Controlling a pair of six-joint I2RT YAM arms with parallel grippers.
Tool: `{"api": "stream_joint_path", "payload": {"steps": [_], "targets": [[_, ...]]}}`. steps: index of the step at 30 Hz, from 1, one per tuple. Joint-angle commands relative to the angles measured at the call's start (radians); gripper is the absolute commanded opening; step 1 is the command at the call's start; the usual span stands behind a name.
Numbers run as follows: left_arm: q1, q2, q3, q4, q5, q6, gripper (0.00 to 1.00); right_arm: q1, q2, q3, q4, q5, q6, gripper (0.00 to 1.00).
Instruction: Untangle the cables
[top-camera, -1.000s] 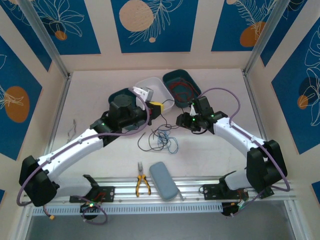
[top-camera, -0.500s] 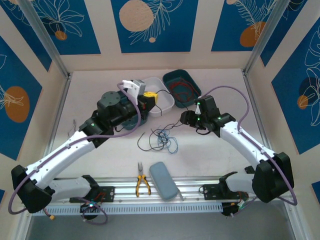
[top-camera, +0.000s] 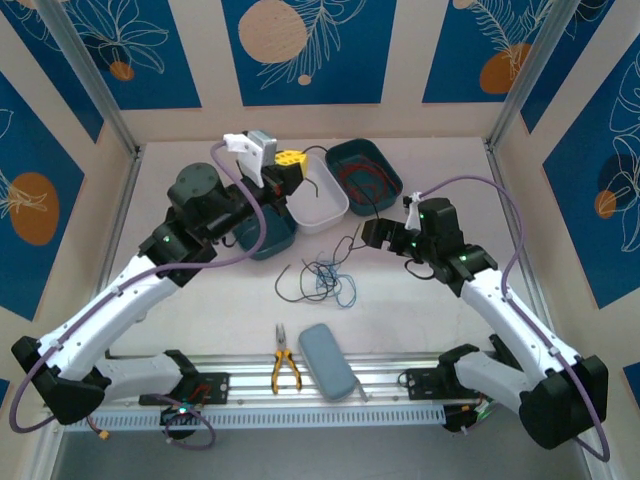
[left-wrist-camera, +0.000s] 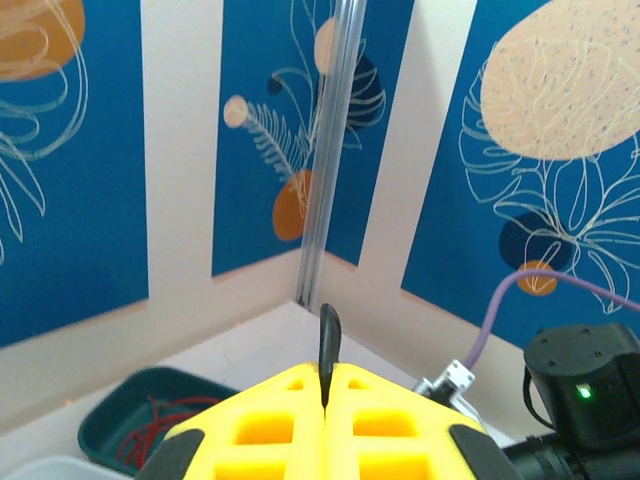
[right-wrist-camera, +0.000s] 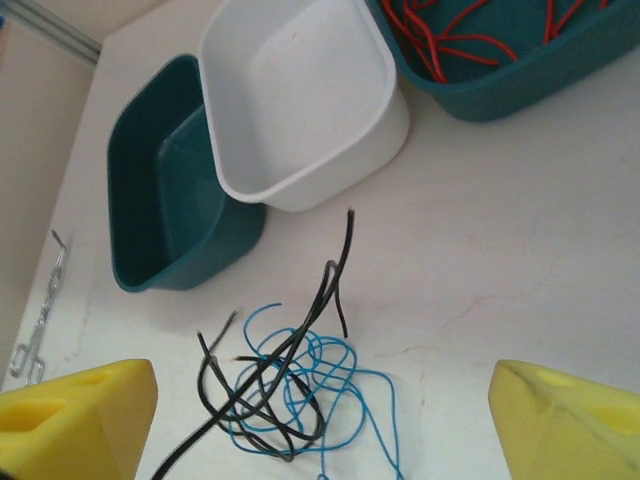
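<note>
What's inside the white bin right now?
Right wrist view shows the white bin with a bare floor, no cable inside. From above, the left gripper, pinching a black cable, covers its far-left corner.

The left fingers (left-wrist-camera: 262, 432), raised toward the far side, press together, seemingly pinching a black cable (left-wrist-camera: 328, 340); the right fingers (right-wrist-camera: 72, 418) spread wide.

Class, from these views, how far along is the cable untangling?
Done: red cables lie in a teal bin. In hand: the left gripper is shut on a black cable, held up near the white bin. Left: a tangle of black and blue cables on the table, with the right gripper open beside it.
</note>
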Motion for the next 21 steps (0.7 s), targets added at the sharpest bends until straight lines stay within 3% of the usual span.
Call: {"api": "stream_joint_path", "payload": {"steps": [1,8,21], "targets": [[0.013,0.013,0.082,0.005,-0.030,0.060,0.00,-0.025,-0.040,-0.015,0.028,-0.103,-0.038,0.99],[0.015,0.075,0.183,-0.020,-0.063,0.113,0.00,-0.020,-0.088,0.004,0.103,-0.338,-0.139,0.99],[0.047,0.268,0.524,-0.121,-0.137,0.243,0.00,-0.001,-0.221,-0.122,0.233,-0.421,-0.191,0.99]]}}
